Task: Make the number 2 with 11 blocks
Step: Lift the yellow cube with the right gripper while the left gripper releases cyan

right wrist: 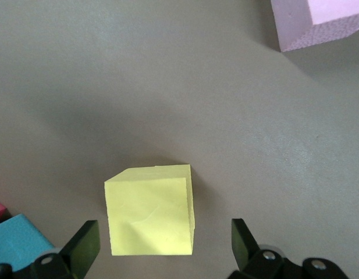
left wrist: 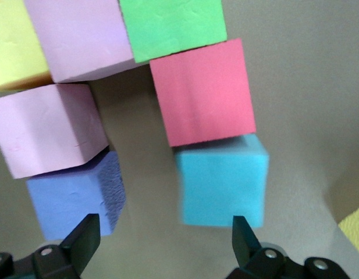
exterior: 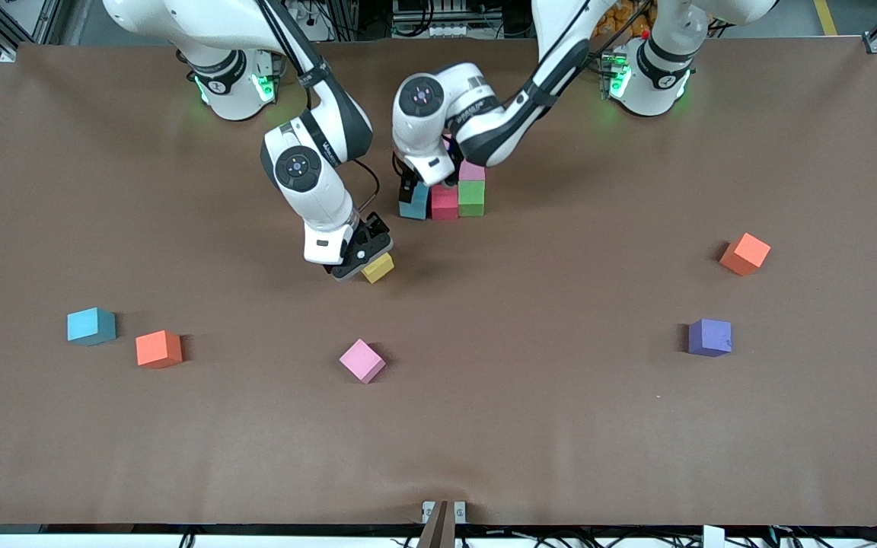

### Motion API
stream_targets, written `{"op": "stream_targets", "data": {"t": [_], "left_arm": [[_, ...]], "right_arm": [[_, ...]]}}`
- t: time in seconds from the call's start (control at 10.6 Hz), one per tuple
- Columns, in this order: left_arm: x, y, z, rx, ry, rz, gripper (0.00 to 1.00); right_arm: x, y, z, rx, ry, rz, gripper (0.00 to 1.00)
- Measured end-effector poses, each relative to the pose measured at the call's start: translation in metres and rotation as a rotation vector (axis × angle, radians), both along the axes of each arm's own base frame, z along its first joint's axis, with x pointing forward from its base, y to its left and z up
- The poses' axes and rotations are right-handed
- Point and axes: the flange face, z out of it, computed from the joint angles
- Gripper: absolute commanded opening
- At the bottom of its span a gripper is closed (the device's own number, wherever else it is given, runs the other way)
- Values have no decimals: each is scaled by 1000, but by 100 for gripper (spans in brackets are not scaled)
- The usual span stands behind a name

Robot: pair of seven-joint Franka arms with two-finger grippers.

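While the left gripper [left wrist: 162, 235] hangs released over the cluster near the tabletop's top edge, the yellow block [right wrist: 150, 210] lies, ungripped, below the right gripper's [right wrist: 162, 238] spread fingers [right wrist: 86, 241].

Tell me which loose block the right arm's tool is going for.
The yellow block: it sits below the open fingers of the right tool. The loose pink block, both orange ones, the purple and light blue lie apart, nearer the front camera or table ends.
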Motion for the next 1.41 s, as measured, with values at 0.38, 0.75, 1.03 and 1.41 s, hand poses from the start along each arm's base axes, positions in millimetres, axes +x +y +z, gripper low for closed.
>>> {"op": "stream_targets", "data": {"t": [0.38, 0.75, 1.03, 1.41], "left_arm": [[19, 14, 20, 13, -15, -42, 100], [54, 49, 59, 38, -29, -209, 100], [99, 93, 77, 41, -28, -355, 100], [149, 165, 84, 20, 48, -650, 100]], "right_arm": [[-1, 3, -7, -2, -7, 5, 100], [-6, 10, -20, -9, -8, 20, 100], [-7, 11, -20, -8, -9, 22, 100], [-10, 16, -22, -10, -8, 31, 100]]}}
